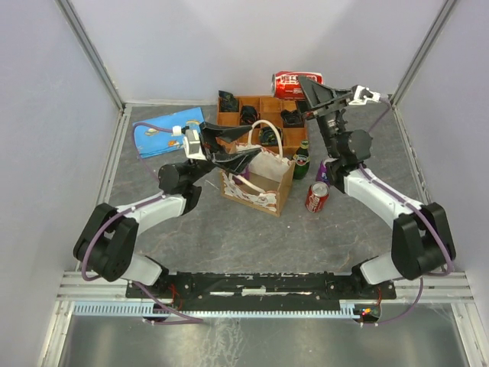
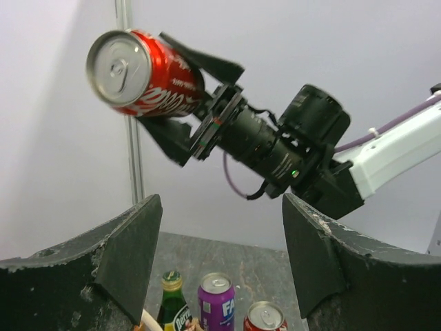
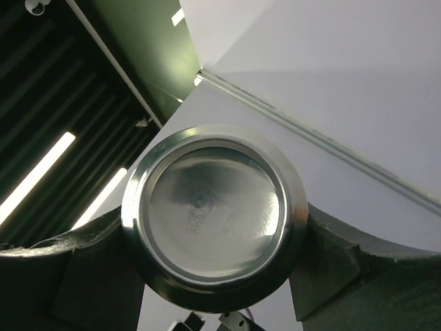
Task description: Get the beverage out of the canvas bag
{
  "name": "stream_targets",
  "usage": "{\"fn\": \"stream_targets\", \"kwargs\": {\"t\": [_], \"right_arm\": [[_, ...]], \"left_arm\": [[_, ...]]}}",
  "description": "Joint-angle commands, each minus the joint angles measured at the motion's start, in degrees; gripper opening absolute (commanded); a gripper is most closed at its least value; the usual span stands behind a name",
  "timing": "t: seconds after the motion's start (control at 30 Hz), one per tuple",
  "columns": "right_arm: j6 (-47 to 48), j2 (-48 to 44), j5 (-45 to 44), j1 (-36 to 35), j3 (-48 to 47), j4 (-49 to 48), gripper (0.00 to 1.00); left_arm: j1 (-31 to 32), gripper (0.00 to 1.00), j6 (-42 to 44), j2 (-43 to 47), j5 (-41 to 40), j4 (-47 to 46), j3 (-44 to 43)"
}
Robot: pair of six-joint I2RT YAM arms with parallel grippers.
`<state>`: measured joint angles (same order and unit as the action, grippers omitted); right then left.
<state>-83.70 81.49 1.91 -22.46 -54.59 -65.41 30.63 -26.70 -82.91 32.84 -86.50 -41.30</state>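
Far-left corner of the worktop: flat blue pouch (image 1: 170,131), well apart from everything else.

Left of centre: left gripper (image 1: 243,155) poised over the left rim of the canvas bag (image 1: 263,183), fingers (image 2: 124,255) spread wide with nothing between them. In the left wrist view, a sliver of white handle, the green bottle, the purple can and the red can low between them, contact not discernible.

Centre of the worktop: bag upright, mouth open, white looped handles up, red-patterned trim along its lower sides.

Far edge, centre, behind the bag: orange wooden tray (image 1: 256,98) with dark items in its compartments, too small to identify.

Just right of the bag, in a short row toward the near edge: green bottle (image 1: 303,159), purple can (image 1: 322,173), red can (image 1: 316,197), all upright on the worktop.

Far edge, right of centre: right gripper (image 1: 308,86) up off the surface, pinching a red cola can (image 1: 289,82) held on its side, clear of the bag, beside the right end of the tray as seen from above.

Right wrist view: silver base of that can filling the gap, dark fingers (image 3: 62,276) pressed against its two flanks.
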Motion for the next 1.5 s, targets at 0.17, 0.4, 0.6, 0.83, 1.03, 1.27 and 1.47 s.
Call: {"fn": "stream_targets", "kwargs": {"t": [0.17,0.4,0.6,0.83,1.03,1.27,1.47], "right_arm": [[-13.52,0.79,12.2,-0.2,-11.82,-17.21,0.0],[-15.32,0.63,12.94,-0.21,-11.71,-17.21,0.0],[-16.29,0.93,13.1,-0.55,-11.45,-17.21,0.0],[-16.26,0.54,13.24,-1.0,-11.14,-17.21,0.0],[-17.04,1.85,13.65,-1.27,-11.18,-17.26,0.0],[-17.44,2.36,14.41,-1.86,-10.71,-17.15,0.0],[-17.72,2.58,14.74,-2.56,-10.45,-17.13,0.0]], "left_arm": [[0.18,0.78,3.94,-0.57,-1.42,0.5,-5.55],[0.23,0.8,3.0,-5.45,-6.05,-2.24,-11.4],[0.62,0.81,2.34,-9.15,-4.37,-4.59,-17.99],[2.69,0.81,6.86,-10.64,-1.29,-6.97,-20.37],[3.56,0.81,9.03,-11.03,-0.59,-6.45,-22.79],[3.65,0.81,9.56,-12.02,-0.82,-5.86,-26.66],[3.67,0.81,10.23,-13.54,-0.98,-5.9,-30.07]]}}
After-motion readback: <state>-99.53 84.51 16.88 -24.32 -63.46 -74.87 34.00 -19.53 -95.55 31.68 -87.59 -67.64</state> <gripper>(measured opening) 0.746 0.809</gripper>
